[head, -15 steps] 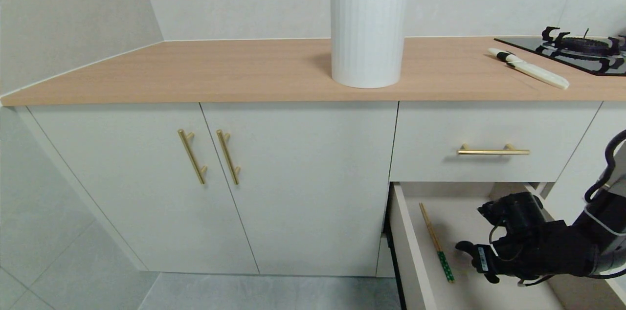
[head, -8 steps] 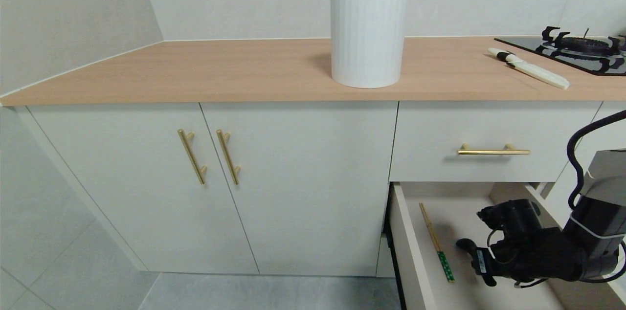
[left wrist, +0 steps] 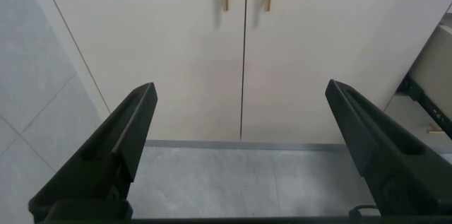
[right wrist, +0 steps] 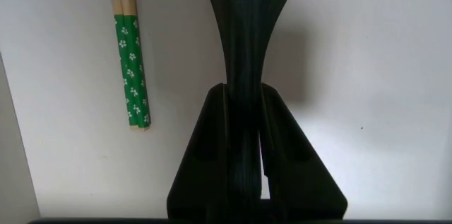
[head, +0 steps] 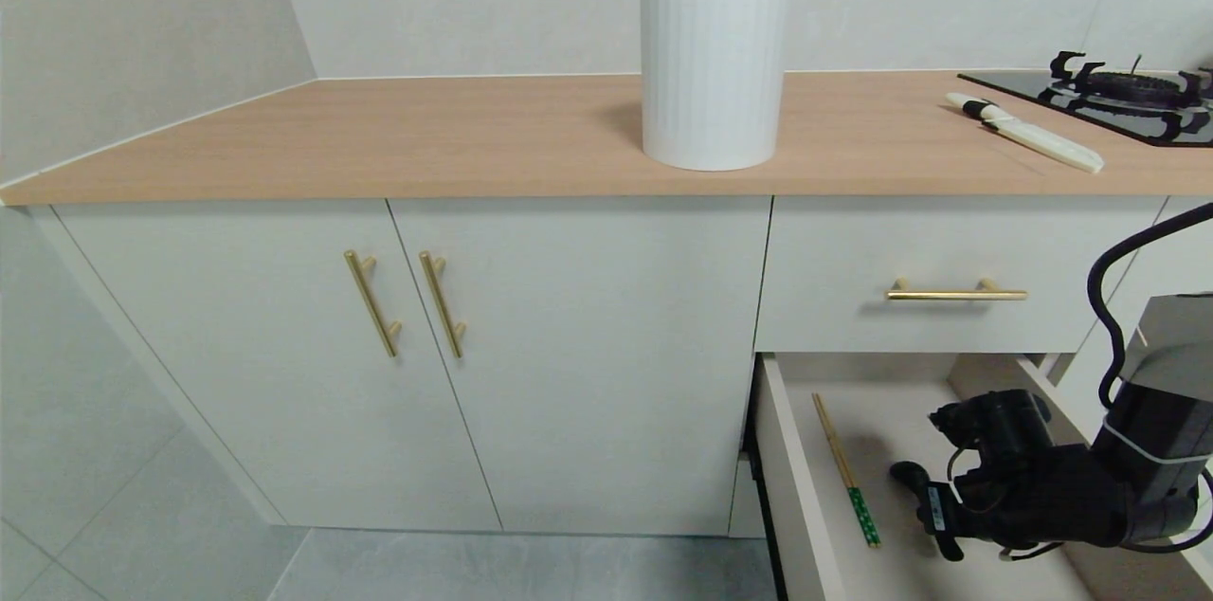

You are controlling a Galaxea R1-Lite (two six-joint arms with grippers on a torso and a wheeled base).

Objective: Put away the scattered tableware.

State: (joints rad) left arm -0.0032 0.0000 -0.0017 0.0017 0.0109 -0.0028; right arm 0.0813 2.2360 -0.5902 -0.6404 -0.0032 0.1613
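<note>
A pair of wooden chopsticks (head: 846, 473) with green flowered ends lies in the open lower drawer (head: 791, 478), along its left wall; they appear again as the chopsticks (right wrist: 129, 47) in the right wrist view. My right gripper (head: 933, 508) hovers inside the drawer just right of them, shut on a black utensil (right wrist: 244, 54) whose rounded end (head: 902, 472) sticks out toward the chopsticks. The left gripper (left wrist: 240, 91) is open and holds nothing, low in front of the double cabinet doors (left wrist: 244, 47).
On the wooden counter stand a tall white ribbed container (head: 713, 51), a white knife with a black band (head: 1023, 132) and a gas hob (head: 1128, 94) at the far right. A closed drawer with a brass handle (head: 955, 294) sits right above the open one.
The right arm's forearm has risen and the gripper with the black utensil has shifted slightly right inside the drawer. The chopsticks lie where they were.
</note>
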